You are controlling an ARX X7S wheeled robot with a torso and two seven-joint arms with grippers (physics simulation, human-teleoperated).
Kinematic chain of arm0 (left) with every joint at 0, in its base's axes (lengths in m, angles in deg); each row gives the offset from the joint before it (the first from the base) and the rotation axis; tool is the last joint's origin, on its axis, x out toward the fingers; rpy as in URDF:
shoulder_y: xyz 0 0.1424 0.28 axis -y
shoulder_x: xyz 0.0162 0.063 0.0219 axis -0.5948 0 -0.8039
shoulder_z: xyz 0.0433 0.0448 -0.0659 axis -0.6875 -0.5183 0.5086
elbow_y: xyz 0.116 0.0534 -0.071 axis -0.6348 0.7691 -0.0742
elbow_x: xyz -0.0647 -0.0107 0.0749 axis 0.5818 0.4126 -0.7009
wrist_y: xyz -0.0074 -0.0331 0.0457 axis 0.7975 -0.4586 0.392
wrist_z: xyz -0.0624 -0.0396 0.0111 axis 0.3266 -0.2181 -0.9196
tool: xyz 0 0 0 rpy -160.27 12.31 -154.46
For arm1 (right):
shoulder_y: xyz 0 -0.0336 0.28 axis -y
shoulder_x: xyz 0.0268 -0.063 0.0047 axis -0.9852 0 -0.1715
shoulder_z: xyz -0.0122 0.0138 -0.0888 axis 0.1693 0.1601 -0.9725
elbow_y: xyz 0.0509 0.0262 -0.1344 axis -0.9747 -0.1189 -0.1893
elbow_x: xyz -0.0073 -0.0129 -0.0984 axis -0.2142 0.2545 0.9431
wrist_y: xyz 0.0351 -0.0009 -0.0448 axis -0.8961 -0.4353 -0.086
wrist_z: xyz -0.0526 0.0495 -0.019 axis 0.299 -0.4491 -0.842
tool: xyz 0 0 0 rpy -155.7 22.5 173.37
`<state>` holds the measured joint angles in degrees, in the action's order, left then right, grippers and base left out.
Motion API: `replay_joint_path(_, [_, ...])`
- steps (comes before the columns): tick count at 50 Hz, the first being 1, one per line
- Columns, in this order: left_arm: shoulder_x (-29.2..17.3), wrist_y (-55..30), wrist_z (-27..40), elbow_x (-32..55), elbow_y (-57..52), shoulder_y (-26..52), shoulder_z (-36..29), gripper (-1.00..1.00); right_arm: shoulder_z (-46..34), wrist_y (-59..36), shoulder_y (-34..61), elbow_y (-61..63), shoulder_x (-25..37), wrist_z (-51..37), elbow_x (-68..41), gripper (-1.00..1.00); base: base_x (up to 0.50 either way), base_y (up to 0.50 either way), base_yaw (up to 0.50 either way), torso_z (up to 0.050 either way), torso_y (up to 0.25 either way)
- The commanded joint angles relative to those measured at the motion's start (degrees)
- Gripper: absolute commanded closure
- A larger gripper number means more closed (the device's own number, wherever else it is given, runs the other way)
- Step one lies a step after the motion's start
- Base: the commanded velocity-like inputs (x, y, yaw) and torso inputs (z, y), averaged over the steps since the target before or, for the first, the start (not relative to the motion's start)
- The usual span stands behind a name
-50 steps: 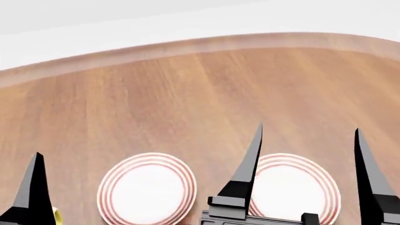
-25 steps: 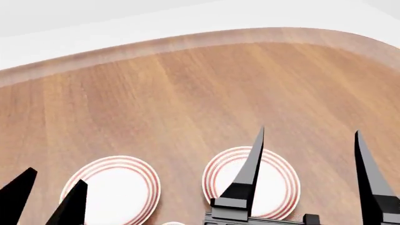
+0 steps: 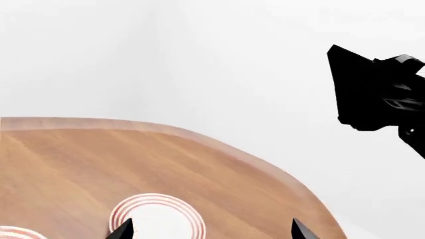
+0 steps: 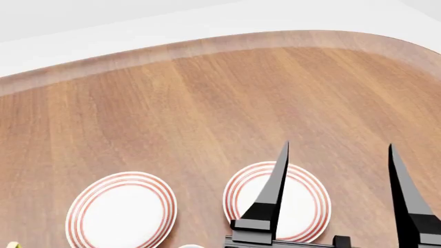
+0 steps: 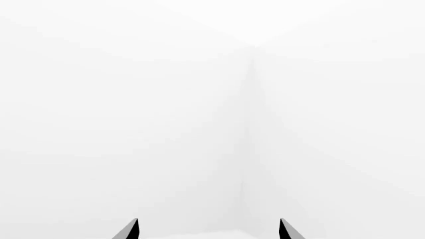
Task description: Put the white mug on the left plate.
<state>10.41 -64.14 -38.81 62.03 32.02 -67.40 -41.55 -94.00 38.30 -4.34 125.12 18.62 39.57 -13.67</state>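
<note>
The left plate (image 4: 121,211), white with red rings, lies on the wooden table near the head view's bottom edge. Its twin, the right plate (image 4: 303,199), lies beside it, partly behind a finger of my right gripper (image 4: 339,146). That gripper is open and empty, raised above the right plate's side of the table. The right wrist view shows only its fingertips (image 5: 133,230) against white walls. My left gripper (image 3: 211,230) is open and empty, out of the head view. It looks over a ringed plate (image 3: 157,219). The white mug is not clearly in view.
A white sliver (image 4: 189,246) shows at the head view's bottom edge; I cannot tell what it is. A yellow bit (image 4: 10,244) shows at the bottom left corner. The round table's far rim (image 4: 227,44) curves before white walls. My right arm (image 3: 375,92) shows in the left wrist view.
The head view shifted, so both plates moved left in the picture. My left gripper's fingers, at the bottom left half a second ago, have left the head view. My right gripper barely moved.
</note>
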Motion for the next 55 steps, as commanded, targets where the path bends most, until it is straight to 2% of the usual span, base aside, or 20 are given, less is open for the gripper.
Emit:
replay_joint_path(1, [1.2,4.3,-3.3,-5.3,6.2,-3.9,-4.0,-1.00,-0.3,-0.2,0.2,0.2,-0.1,0.2,0.2,-1.00,0.00,0.00,0.00,0.000,0.000])
replay_joint_path(12, [2.3,7.1,-4.5,-9.9,11.7,-5.3,-7.2,-1.00,-0.3,-0.4,0.3,0.6,-0.5,0.9,0.6,-1.00,0.00,0.00,0.00,0.000,0.000])
replay_joint_path(25, [2.9,10.5,-5.8,-15.4,16.6,-7.0,-11.6,-1.00,1.1,0.5,-0.3,0.6,-4.2,5.7,4.0,-1.00,0.00,0.00,0.00,0.000,0.000])
replay_joint_path(35, [2.6,9.7,-4.8,-17.0,17.4,-8.0,-12.9,-1.00,2.3,1.0,-0.6,0.6,-7.7,10.1,7.0,-1.00,0.00,0.00,0.00,0.000,0.001])
replay_joint_path(55, [2.7,7.9,-3.2,-20.8,22.6,-6.8,-14.9,-1.00,2.9,1.5,-0.7,0.7,-8.8,11.7,8.1,-1.00,0.00,0.00,0.00,0.000,0.000])
